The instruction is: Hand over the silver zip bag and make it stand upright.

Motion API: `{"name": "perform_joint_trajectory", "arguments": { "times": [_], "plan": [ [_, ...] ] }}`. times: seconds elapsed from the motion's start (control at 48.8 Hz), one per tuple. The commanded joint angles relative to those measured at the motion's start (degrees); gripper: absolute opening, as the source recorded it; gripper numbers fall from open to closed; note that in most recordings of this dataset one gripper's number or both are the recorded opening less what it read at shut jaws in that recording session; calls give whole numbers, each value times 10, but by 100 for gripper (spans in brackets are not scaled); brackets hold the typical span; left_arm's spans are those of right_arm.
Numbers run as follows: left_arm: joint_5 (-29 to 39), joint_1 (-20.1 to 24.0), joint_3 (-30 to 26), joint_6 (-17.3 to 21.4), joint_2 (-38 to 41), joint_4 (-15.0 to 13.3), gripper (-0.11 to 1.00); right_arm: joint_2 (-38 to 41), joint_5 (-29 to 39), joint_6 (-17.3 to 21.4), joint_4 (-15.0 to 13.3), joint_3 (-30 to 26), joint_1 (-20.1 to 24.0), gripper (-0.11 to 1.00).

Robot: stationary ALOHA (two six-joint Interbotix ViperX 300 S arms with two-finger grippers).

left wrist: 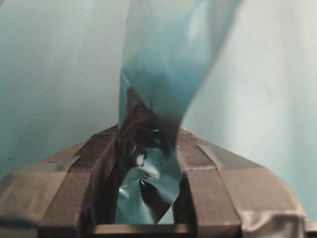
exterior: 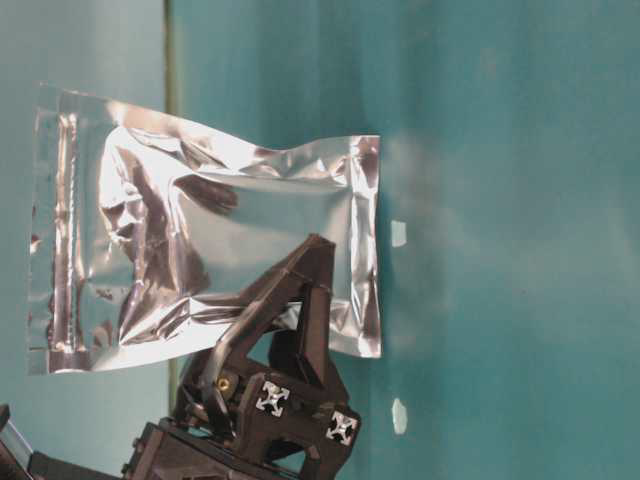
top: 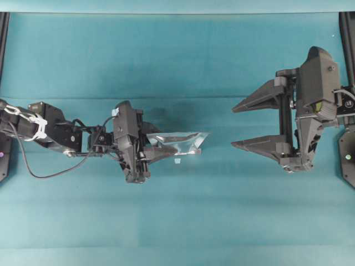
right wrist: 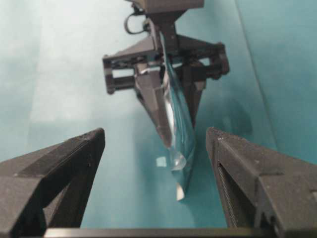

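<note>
left gripper (top: 158, 148): clamped on the bag, jaws pinching one end of the foil between them; the wrist view shows the film squeezed in the slot.
bag (top: 180, 143): held upright with its bottom edge on the table (top: 166, 221), edge-on from above, sticking out of the left gripper toward the right arm; a tiny white speck (top: 177, 161) lies just beside it on the cloth.
bag, side view: broad face shows, crinkled, the zip strip on the short side away from the pinched end.
right gripper (top: 239, 126): jaws spread wide, nothing between them, facing the bag's free end, apart from it.
right wrist view: the bag stands roughly between the two open fingers (right wrist: 59, 163), farther off.
step: judged to be past the handover; the bag is stood upright by the left gripper.
handling: looks light, thin, floppy and slick; it bends under its own fold, so a squeeze will crumple it, not break it.
where to hold: probably the free sealed edge, flat across the film, so it cannot slide out.
risk: keeping it standing will be fiddly, since a limp pouch tips easily.
</note>
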Motion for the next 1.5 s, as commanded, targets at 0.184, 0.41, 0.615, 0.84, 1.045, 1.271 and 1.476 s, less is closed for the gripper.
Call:
{"name": "perform_joint_trajectory", "arguments": {
  "times": [0.184,0.41,0.615,0.84,1.045,1.271,1.476],
  "plan": [
    [1,-8,-3,1,-4,2,29,-5,-8,7,1,-4,1,87],
    [1,-9,-3,1,-4,2,29,-5,-8,7,1,-4,1,87],
    [1,-8,-3,1,-4,2,29,-5,-8,6,1,-2,1,87],
    [1,-8,-2,1,-4,2,29,-5,-9,6,1,-2,1,87],
    [1,-8,-1,1,-4,2,29,-4,-9,7,1,1,1,87],
    [1,-8,-1,1,-4,2,29,-5,-9,6,1,1,1,87],
    [1,-9,0,1,-4,2,29,-4,-10,7,1,3,1,87]
  ]
}}
